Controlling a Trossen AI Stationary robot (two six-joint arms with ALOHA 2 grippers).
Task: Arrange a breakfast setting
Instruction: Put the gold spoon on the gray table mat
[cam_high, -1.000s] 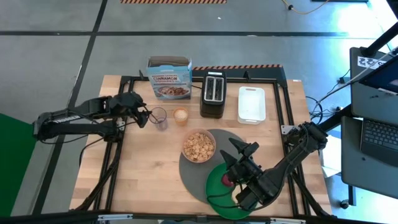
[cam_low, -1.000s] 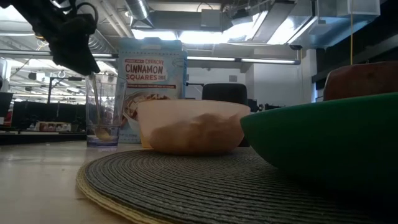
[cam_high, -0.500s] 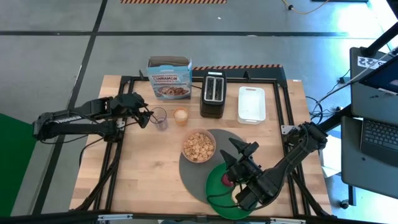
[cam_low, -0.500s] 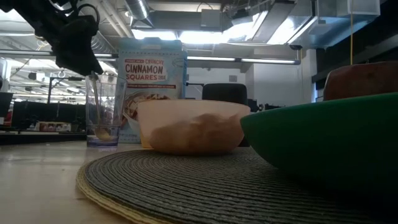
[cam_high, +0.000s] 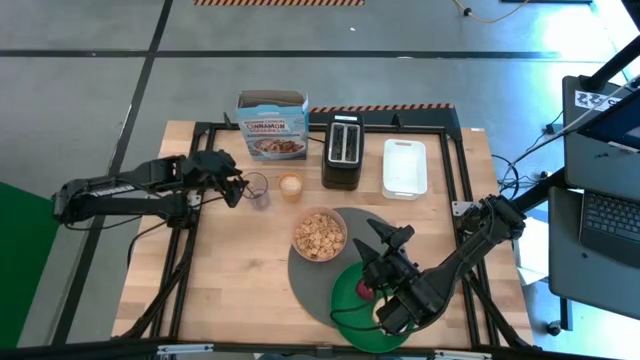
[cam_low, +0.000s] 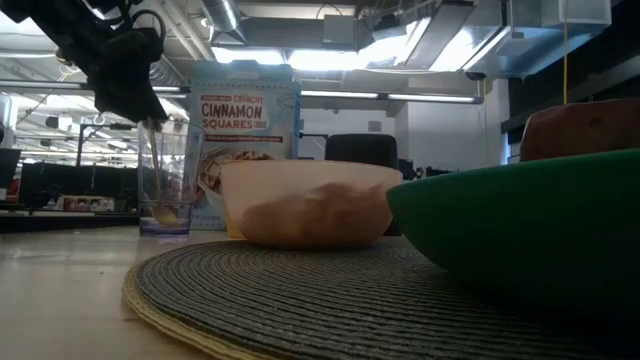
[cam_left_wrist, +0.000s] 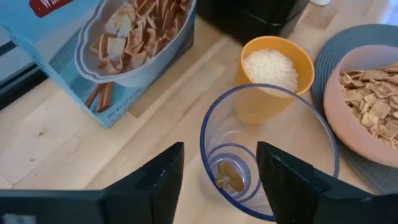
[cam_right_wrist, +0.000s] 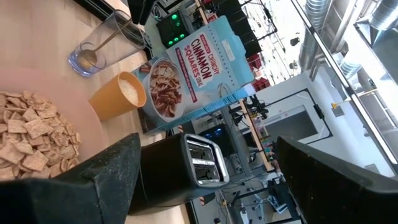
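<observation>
A clear glass (cam_high: 257, 190) stands on the wooden table left of an orange cup (cam_high: 290, 186), and a small spoon (cam_left_wrist: 229, 177) stands in it, bowl down. My left gripper (cam_left_wrist: 221, 155) hovers open over the glass's near-left rim (cam_low: 150, 122). The pinkish bowl (cam_high: 319, 235) of cereal sits on the grey placemat (cam_high: 300, 275). Beside it lies the green plate (cam_high: 345, 310), which holds a red apple (cam_high: 364, 291). My right gripper (cam_high: 388, 236) hangs open above the plate, nothing between its fingers. My left gripper's fingers (cam_left_wrist: 155, 180) slant down from the table's left and stand either side of a stretch of the glass's rim. Whether they touch the rim or the spoon's handle, I cannot tell.
A cereal box (cam_high: 272, 125), a black toaster (cam_high: 343, 150) and a white tray (cam_high: 405, 167) line the far edge. Bare wood lies at the near left of the table (cam_high: 230, 280).
</observation>
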